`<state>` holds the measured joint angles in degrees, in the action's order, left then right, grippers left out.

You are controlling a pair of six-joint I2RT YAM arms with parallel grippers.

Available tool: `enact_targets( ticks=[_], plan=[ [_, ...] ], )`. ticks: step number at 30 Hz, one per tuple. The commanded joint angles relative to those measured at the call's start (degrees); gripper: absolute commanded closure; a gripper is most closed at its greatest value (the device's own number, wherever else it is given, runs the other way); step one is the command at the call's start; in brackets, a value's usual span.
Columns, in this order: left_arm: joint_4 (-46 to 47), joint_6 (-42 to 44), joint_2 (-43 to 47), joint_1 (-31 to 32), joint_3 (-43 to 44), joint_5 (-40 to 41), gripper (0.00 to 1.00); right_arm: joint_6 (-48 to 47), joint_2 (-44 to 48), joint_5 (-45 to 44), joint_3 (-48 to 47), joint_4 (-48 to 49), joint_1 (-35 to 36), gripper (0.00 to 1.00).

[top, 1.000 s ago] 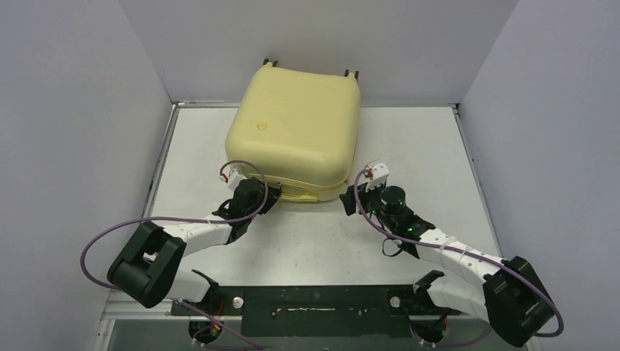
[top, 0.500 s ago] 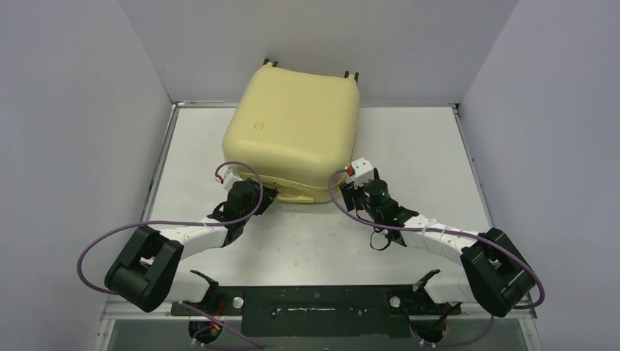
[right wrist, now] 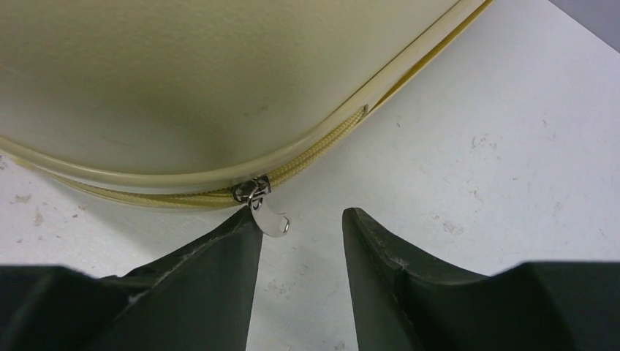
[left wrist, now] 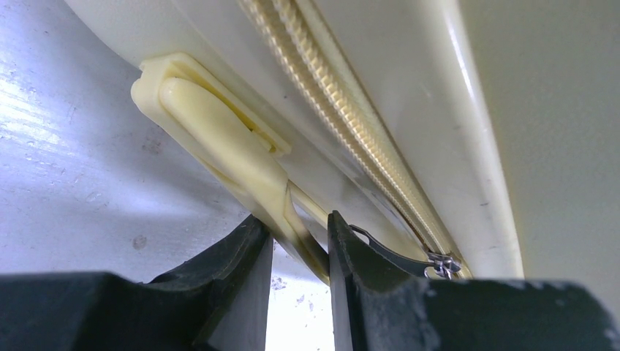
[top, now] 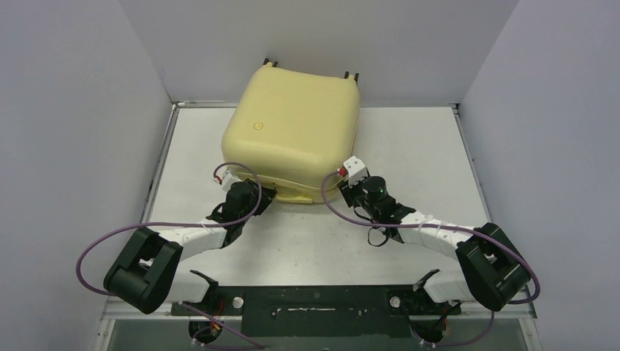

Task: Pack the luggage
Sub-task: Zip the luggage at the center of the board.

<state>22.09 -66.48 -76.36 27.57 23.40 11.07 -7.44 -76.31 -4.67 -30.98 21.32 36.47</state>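
The luggage (top: 292,131) is a pale yellow hard-shell case lying shut at the back middle of the table, wheels (top: 352,73) toward the rear wall. My left gripper (top: 265,196) is at its near edge. In the left wrist view, the left gripper (left wrist: 298,245) is shut on the cream carry handle (left wrist: 219,139), with a metal zipper pull (left wrist: 395,256) just to its right. My right gripper (top: 345,193) is at the near right corner. In the right wrist view, the right gripper (right wrist: 301,219) is open, and a silver zipper pull (right wrist: 272,218) hangs against its left fingertip (right wrist: 245,227).
Grey walls close in the white table (top: 409,146) on the left, back and right. Purple cables (top: 110,234) loop from both arms. The arm bases sit on a black bar (top: 314,300) at the near edge.
My right arm has swung left and forward, partly closing its gripper at the luggage's near right corner. My left gripper has stayed at the handle.
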Motion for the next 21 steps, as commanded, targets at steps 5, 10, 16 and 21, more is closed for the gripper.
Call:
enact_targets(
  ticks=[5, 10, 16, 21],
  plan=[
    [-6.2, 8.4, -0.7, -1.9, -2.3, 5.0, 1.0, -1.6, -1.3, 4.2, -3.3, 4.8, 0.2, 0.79],
    [-6.0, 8.4, -0.8, -1.9, -2.3, 4.7, 1.0, -1.3, 0.0, 6.8, -3.2, 3.4, 0.2, 0.96],
    [-5.0, 8.3, -1.8, -1.9, -2.1, 3.8, 1.0, 1.3, 1.8, 10.0, -2.7, 2.1, 0.2, 1.0],
    [-3.9, 8.2, -2.3, -1.9, -2.0, 2.8, 1.0, 4.6, 4.4, 13.0, -1.2, 2.0, 0.6, 1.0]
  ],
)
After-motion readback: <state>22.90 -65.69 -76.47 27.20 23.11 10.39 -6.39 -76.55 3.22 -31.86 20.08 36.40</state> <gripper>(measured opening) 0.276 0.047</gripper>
